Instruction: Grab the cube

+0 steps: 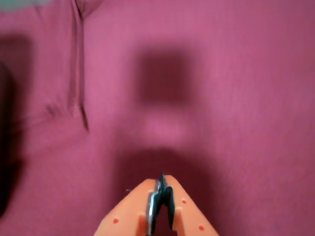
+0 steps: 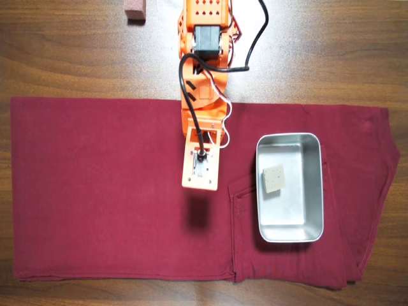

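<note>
The small pale beige cube (image 2: 274, 178) lies inside the metal tray (image 2: 291, 215), right of the arm in the overhead view. The orange arm (image 2: 203, 95) reaches down from the top edge over the dark red cloth (image 2: 95, 191). Its wrist plate (image 2: 201, 167) hides the gripper from above. In the wrist view my gripper (image 1: 160, 191) enters from the bottom edge with its orange jaws closed together and nothing between them. It hangs above bare cloth, left of the tray and apart from the cube. The cube does not show in the wrist view.
A reddish-brown block (image 2: 135, 9) sits on the wooden table (image 2: 64, 51) at the top left. The cloth has a pocket seam (image 2: 233, 210) beside the tray, which also shows in the wrist view (image 1: 78, 73). A dark blurred shape (image 1: 6, 137) is at the left edge.
</note>
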`<move>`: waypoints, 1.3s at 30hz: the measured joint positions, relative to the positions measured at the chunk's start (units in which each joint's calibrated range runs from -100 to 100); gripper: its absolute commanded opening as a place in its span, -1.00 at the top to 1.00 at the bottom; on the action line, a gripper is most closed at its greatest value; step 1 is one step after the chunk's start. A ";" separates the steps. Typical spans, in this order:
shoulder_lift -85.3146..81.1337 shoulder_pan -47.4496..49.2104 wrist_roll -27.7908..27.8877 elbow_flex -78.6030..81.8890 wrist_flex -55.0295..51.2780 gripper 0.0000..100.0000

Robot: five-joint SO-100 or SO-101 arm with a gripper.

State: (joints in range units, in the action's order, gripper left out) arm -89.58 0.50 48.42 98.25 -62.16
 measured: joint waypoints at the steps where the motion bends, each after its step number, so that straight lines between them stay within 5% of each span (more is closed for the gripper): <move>1: -2.17 -0.30 0.15 1.29 -2.07 1.00; 12: -9.20 0.20 -0.39 1.38 -35.87 1.00; 39: -9.20 0.80 -0.59 1.38 -36.81 0.99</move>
State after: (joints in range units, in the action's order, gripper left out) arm -98.78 1.30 47.84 99.63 -98.97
